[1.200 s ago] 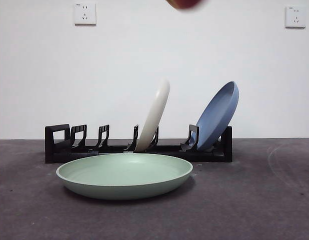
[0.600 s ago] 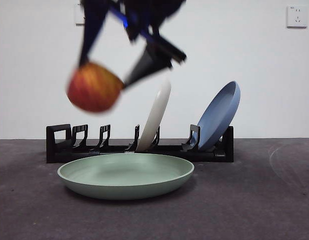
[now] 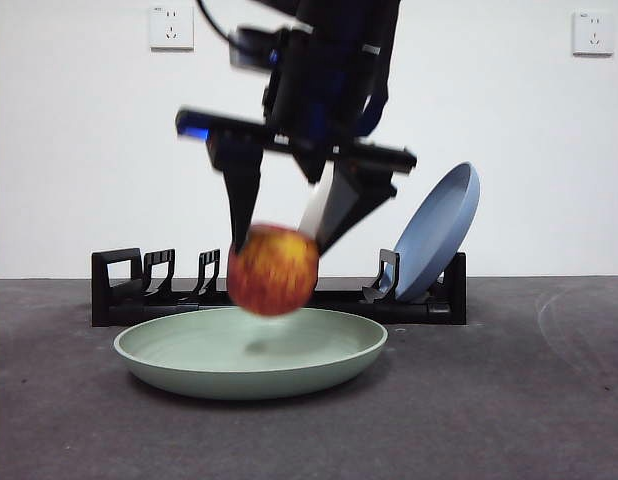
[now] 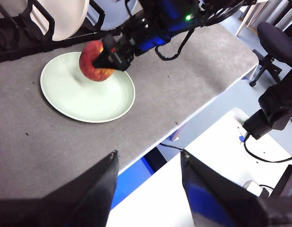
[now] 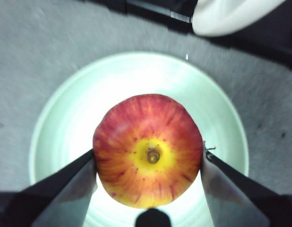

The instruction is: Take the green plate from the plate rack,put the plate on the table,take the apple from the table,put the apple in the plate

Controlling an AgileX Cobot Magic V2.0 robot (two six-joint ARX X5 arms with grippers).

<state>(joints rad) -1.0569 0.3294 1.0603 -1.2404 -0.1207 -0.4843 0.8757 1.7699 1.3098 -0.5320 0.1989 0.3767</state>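
Above the shallow pale-green plate (image 3: 250, 351) on the grey counter (image 3: 509, 400), our right tool (image 3: 284, 245) grips the round red-yellow apple (image 3: 273, 270); we should lower it gently before letting go.

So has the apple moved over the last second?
Yes. The apple, held in the right gripper, has come down from the top of the front view to just above the green plate, level with the rack.
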